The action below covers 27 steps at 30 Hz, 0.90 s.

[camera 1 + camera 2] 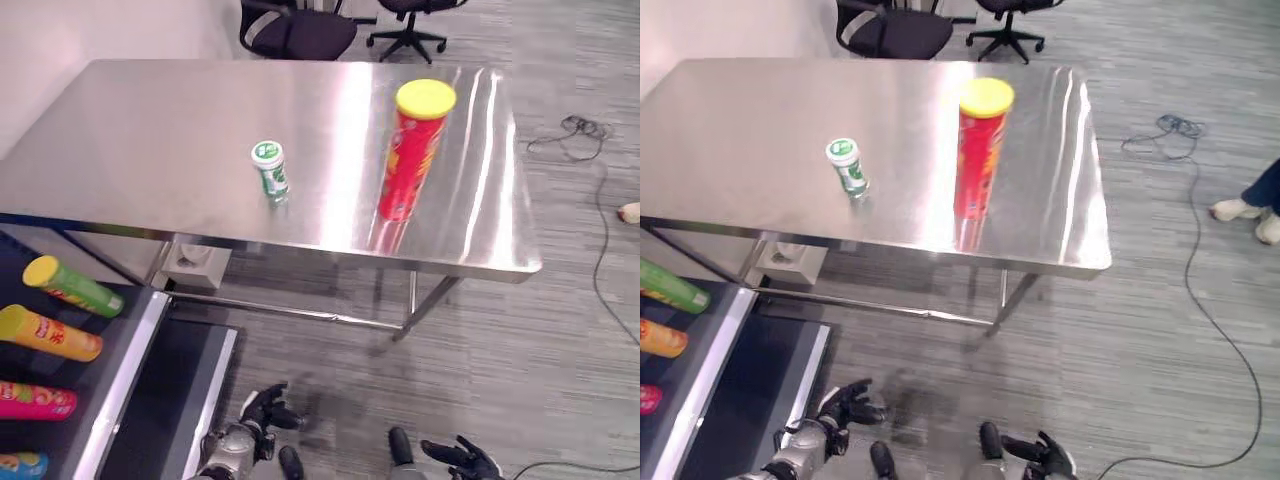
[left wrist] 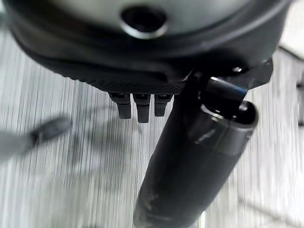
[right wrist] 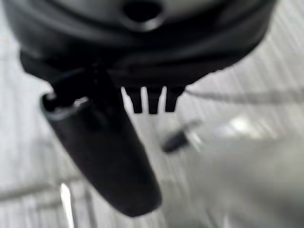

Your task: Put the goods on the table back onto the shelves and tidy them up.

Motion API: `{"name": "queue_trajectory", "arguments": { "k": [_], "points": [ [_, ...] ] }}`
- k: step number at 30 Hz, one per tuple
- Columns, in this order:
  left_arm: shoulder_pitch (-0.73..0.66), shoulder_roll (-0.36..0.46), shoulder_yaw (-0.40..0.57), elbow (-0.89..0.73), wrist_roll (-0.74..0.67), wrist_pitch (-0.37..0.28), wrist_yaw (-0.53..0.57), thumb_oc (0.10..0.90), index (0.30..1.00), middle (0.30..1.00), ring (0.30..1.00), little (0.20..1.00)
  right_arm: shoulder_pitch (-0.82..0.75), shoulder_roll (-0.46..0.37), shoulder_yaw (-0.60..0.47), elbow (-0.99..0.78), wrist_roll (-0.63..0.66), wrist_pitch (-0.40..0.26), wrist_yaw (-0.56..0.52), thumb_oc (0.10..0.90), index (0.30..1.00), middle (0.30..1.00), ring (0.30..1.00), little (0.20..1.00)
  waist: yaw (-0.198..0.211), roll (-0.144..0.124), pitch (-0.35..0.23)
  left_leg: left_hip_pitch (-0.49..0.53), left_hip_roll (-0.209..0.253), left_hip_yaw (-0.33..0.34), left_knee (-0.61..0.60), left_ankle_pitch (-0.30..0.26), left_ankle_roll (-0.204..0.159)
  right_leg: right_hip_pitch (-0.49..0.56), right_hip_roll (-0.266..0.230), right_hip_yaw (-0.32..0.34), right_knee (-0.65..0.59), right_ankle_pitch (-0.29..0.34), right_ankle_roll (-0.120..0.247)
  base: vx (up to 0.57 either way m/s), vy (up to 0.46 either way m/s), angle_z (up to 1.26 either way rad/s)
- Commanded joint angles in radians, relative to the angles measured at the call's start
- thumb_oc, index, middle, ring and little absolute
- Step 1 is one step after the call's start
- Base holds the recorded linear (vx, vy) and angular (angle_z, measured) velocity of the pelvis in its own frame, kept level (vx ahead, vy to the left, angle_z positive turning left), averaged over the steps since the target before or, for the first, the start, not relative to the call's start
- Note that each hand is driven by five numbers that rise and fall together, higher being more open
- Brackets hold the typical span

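**Inspector:** Both hands hang low, closest to the camera, over the grey floor. Left hand (image 1: pixel 262 412) has relaxed, spread fingers and holds nothing; its wrist view shows bare floor past the thumb. Right hand (image 1: pixel 462 458) likewise spread and empty.

**Clerk:** And the goods?

**Inspector:** Two items are on the counter (image 1: pixel 150 150). A tall red tube with a yellow lid (image 1: pixel 410 152) stands upright towards the right end, near the front edge. A small green-and-white bottle (image 1: pixel 270 170) stands upright near the middle, well apart from the tube. Neither is touched by a hand.

**Clerk:** The shelves?

**Inspector:** A dark shelf (image 1: pixel 120 390) sits low at the robot's left, beside the counter's leg. On it stand a green tube (image 1: pixel 72 287), an orange tube (image 1: pixel 48 334), a pink tube (image 1: pixel 35 400) and part of a blue one (image 1: pixel 20 466), all upright in a rough column.

**Clerk:** Progress?

**Inspector:** My judgement: partly done. Several tubes are shelved; the red tube and the bottle are left, plus any straightening of the row. No grasp is under way.

**Clerk:** Differences between views?

**Inspector:** The left eye view takes in more of the shelf, including the blue tube. The right eye view adds a person's shoes (image 1: pixel 1252 215) at the far right, and more of the black cable (image 1: pixel 1195 250) trailing across the floor.
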Motion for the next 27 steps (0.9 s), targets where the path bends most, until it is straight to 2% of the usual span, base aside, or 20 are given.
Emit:
{"name": "queue_trajectory", "arguments": {
  "k": [1,2,3,4,6,7,8,9,10,11,12,13,14,15,19,21,22,24,25,27],
  "points": [
    [-0.045,0.023,0.028,0.013,-0.018,-0.046,0.009,0.800,0.900,0.900,0.900,0.900,-0.045,-0.049,0.009,-0.027,0.003,-0.049,-0.037,0.800,0.900,0.900,0.900,0.900,0.009,-0.047,0.015,0.035,0.076,-0.012,0.007,-0.073,-0.058,0.030,-0.051,-0.056,-0.037,0.188,0.045,0.04,0.236,-0.80],
    [-0.040,0.030,0.028,0.015,-0.008,-0.042,0.008,0.800,0.900,0.900,0.900,0.900,-0.041,-0.050,0.011,-0.048,-0.003,-0.053,-0.044,0.800,0.900,0.900,0.900,0.900,0.010,-0.042,0.014,0.051,0.077,-0.003,0.007,-0.110,-0.060,0.038,-0.050,-0.102,-0.026,0.179,0.053,0.03,0.261,-0.74],
    [-0.030,0.047,0.028,0.012,0.028,-0.035,0.009,0.800,0.900,0.900,0.900,0.900,-0.027,-0.061,0.009,-0.122,-0.033,-0.070,-0.069,0.800,0.900,0.900,0.900,0.900,0.004,-0.045,0.017,0.057,0.081,0.045,0.007,-0.116,-0.056,0.040,-0.034,-0.184,0.007,0.169,0.057,0.02,0.320,-0.65],
    [-0.026,0.052,0.027,0.008,0.053,-0.031,0.010,0.800,0.900,0.900,0.900,0.900,-0.004,-0.071,0.002,-0.193,-0.052,-0.082,-0.086,0.800,0.900,0.900,0.900,0.900,-0.007,-0.047,0.017,0.058,0.082,0.057,0.007,-0.119,-0.055,0.035,-0.013,-0.182,0.031,0.160,0.058,-0.05,0.289,-0.91],
    [-0.010,0.059,0.036,-0.016,0.109,-0.026,0.006,0.800,0.900,0.900,0.900,0.900,0.108,-0.125,-0.085,-0.381,-0.093,-0.114,-0.132,0.800,0.900,0.900,0.900,0.900,-0.057,-0.040,0.024,0.063,0.092,0.067,0.007,-0.117,-0.050,0.009,0.103,-0.091,0.065,0.058,0.037,0.02,0.193,-0.81],
    [-0.007,0.056,0.034,-0.017,0.110,-0.025,0.007,0.800,0.900,0.900,0.900,0.900,0.118,-0.125,-0.088,-0.392,-0.097,-0.110,-0.135,0.800,0.900,0.900,0.900,0.900,-0.053,-0.037,0.021,0.065,0.094,0.069,0.007,-0.119,-0.051,0.006,0.105,-0.089,0.073,0.052,0.036,0.04,0.144,-0.16],
    [0.001,0.055,0.044,-0.021,0.123,-0.023,0.002,0.800,0.900,0.900,0.900,0.900,0.160,-0.140,-0.131,-0.477,-0.110,-0.124,-0.154,0.800,0.900,0.900,0.900,0.900,-0.065,-0.032,0.026,0.067,0.095,0.072,0.007,-0.122,-0.049,-0.006,0.149,-0.065,0.081,0.016,0.030,0.03,0.098,0.13],
    [0.012,0.053,0.058,-0.020,0.145,-0.021,-0.002,0.800,0.900,0.900,0.900,0.900,0.203,-0.160,-0.191,-0.564,-0.127,-0.141,-0.172,0.800,0.900,0.900,0.900,0.900,-0.079,-0.029,0.031,0.071,0.086,0.071,0.007,-0.127,-0.047,-0.011,0.166,-0.050,0.085,0.010,0.040,0.03,0.102,0.07],
    [0.013,0.053,0.058,-0.020,0.145,-0.021,-0.002,0.800,0.900,0.900,0.900,0.900,0.204,-0.160,-0.191,-0.565,-0.127,-0.140,-0.173,0.800,0.900,0.900,0.900,0.900,-0.078,-0.028,0.031,0.071,0.086,0.071,0.007,-0.127,-0.047,-0.011,0.166,-0.050,0.085,0.010,0.040,0.04,0.085,0.04],
    [0.012,0.041,0.067,-0.017,0.168,-0.026,0.001,0.800,0.900,0.900,0.900,0.900,0.246,-0.188,-0.287,-0.698,-0.165,-0.170,-0.210,0.800,0.900,0.900,0.900,0.900,-0.107,-0.026,0.035,0.079,0.076,0.067,0.007,-0.137,-0.042,-0.023,0.181,-0.013,0.089,0.042,0.049,0.06,0.053,0.00],
    [0.012,0.040,0.073,-0.016,0.189,-0.025,-0.002,0.800,0.900,0.900,0.900,0.900,0.274,-0.212,-0.331,-0.771,-0.198,-0.183,-0.217,0.800,0.900,0.900,0.900,0.900,-0.122,-0.028,0.036,0.083,0.073,0.064,0.007,-0.138,-0.040,-0.016,0.196,0.014,0.077,0.030,0.044,0.11,0.080,0.07],
    [0.032,0.040,0.085,-0.024,0.246,-0.026,-0.005,0.800,0.900,0.900,0.900,0.900,0.307,-0.259,-0.445,-0.914,-0.250,-0.204,-0.222,0.800,0.900,0.900,0.900,0.900,-0.136,-0.030,0.026,0.098,0.069,0.071,0.007,-0.148,-0.036,-0.003,0.206,0.036,0.047,0.052,0.047,0.08,0.037,0.07],
    [0.032,0.040,0.085,-0.024,0.246,-0.026,-0.005,0.800,0.900,0.900,0.900,0.900,0.307,-0.259,-0.445,-0.914,-0.250,-0.204,-0.222,0.800,0.900,0.900,0.900,0.900,-0.136,-0.030,0.026,0.098,0.069,0.071,0.007,-0.148,-0.036,-0.003,0.206,0.036,0.047,0.052,0.047,0.09,-0.034,-0.21],
    [0.057,0.050,0.092,-0.052,0.265,-0.025,-0.018,0.800,0.900,0.900,0.900,0.900,0.324,-0.320,-0.545,-1.097,-0.250,-0.251,-0.175,0.800,0.900,0.900,0.900,0.900,-0.127,-0.041,0.011,0.104,0.072,0.088,0.007,-0.152,-0.039,0.009,0.205,0.026,0.017,0.098,0.057,0.04,-0.060,-0.31],
    [0.076,0.054,0.127,-0.028,0.250,-0.007,-0.035,0.800,0.900,0.900,0.900,0.900,0.328,-0.396,-0.602,-1.225,-0.245,-0.249,-0.106,0.800,0.900,0.900,0.900,0.900,-0.119,-0.043,-0.007,0.109,0.082,0.084,0.007,-0.146,-0.049,0.020,0.204,0.013,0.001,0.106,0.057,0.06,-0.057,-0.22],
    [0.095,0.045,0.155,-0.007,0.252,-0.002,-0.050,0.800,0.900,0.900,0.900,0.900,0.316,-0.499,-0.675,-1.402,-0.203,-0.270,-0.003,0.800,0.900,0.900,0.900,0.900,-0.121,-0.059,-0.029,0.107,0.088,0.095,0.007,-0.114,-0.057,0.020,0.202,-0.008,-0.007,0.132,0.051,0.04,-0.118,-0.01],
    [0.094,0.046,0.153,-0.006,0.253,-0.002,-0.051,0.800,0.900,0.900,0.900,0.900,0.317,-0.497,-0.677,-1.404,-0.201,-0.269,-0.001,0.800,0.900,0.900,0.900,0.900,-0.116,-0.051,-0.034,0.114,0.088,0.077,0.007,-0.140,-0.058,0.029,0.203,-0.004,-0.011,0.117,0.058,0.06,-0.057,0.07],
    [0.099,0.034,0.141,-0.010,0.253,-0.006,-0.053,0.800,0.900,0.900,0.900,0.900,0.288,-0.491,-0.702,-1.444,-0.153,-0.304,0.003,0.800,0.900,0.900,0.900,0.900,-0.106,-0.049,-0.043,0.114,0.089,0.071,0.007,-0.142,-0.060,0.034,0.201,-0.014,-0.014,0.114,0.057,0.05,-0.041,0.09],
    [0.100,0.029,0.136,-0.013,0.256,-0.004,-0.054,0.800,0.900,0.900,0.900,0.900,0.270,-0.492,-0.707,-1.467,-0.135,-0.314,0.003,0.800,0.900,0.900,0.900,0.900,-0.102,-0.055,-0.043,0.106,0.090,0.083,0.007,-0.117,-0.059,0.029,0.200,-0.024,-0.014,0.125,0.050,-0.02,-0.151,0.19],
    [0.099,0.025,0.127,-0.009,0.261,0.000,-0.055,0.800,0.900,0.900,0.900,0.900,0.227,-0.511,-0.688,-1.506,-0.135,-0.320,-0.010,0.800,0.900,0.900,0.900,0.900,-0.084,-0.057,-0.050,0.105,0.091,0.075,0.007,-0.113,-0.062,0.036,0.199,-0.036,-0.023,0.122,0.047,0.00,-0.111,0.13]
  ]
}}
